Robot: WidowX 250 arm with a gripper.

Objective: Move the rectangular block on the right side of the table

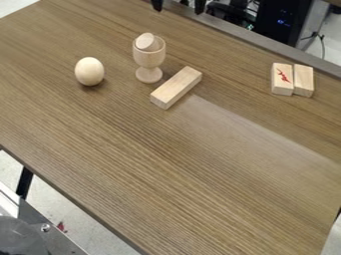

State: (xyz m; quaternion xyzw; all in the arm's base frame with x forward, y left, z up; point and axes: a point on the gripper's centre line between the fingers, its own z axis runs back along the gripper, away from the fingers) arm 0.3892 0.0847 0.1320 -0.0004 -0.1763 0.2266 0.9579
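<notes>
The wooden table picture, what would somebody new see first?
Probably the pale wooden goblet, near the top middle, with a rounded wooden piece in its bowl. The smooth, cream-coloured egg left of it might come next, then the red scribble on a small pale wooden block at right.

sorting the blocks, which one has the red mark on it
The left wooden block of the right-hand pair; its neighbour and the longer block show no red.

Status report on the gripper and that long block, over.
Gripper at top edge, jaws open. Long block flat on table, ungripped. Wooden goblet close beside it, may crowd the grasp.
</notes>
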